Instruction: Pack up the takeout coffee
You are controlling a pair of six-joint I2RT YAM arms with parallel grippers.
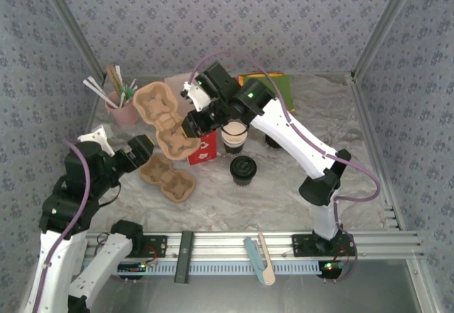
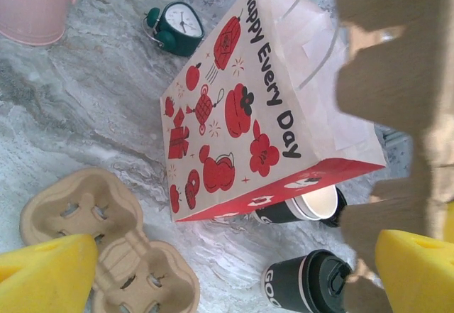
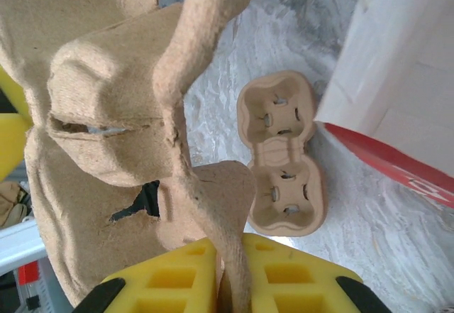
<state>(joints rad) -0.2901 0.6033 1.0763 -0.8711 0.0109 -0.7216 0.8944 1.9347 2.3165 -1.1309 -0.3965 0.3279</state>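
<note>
Two arms reach in: my right gripper [image 3: 230,281] is clenched on the rim of a brown moulded-cardboard cup carrier [image 1: 159,111], held tilted above the marbled table [image 1: 298,185]. My left gripper [image 1: 142,153] hangs released, jaws wide, beside a second cardboard carrier [image 1: 169,179] lying flat. A red-and-white paper bag [image 1: 202,150] sits between it and the open dark paper cup [image 1: 234,137] and the black-lidded dark paper cup [image 1: 243,169] just nearer me.

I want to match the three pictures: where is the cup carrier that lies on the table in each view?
Top external: cup carrier left of centre.
Left wrist: cup carrier at bottom left.
Right wrist: cup carrier in the middle, slightly right.
Shared landmark: the red-and-white paper bag beside it.
</note>
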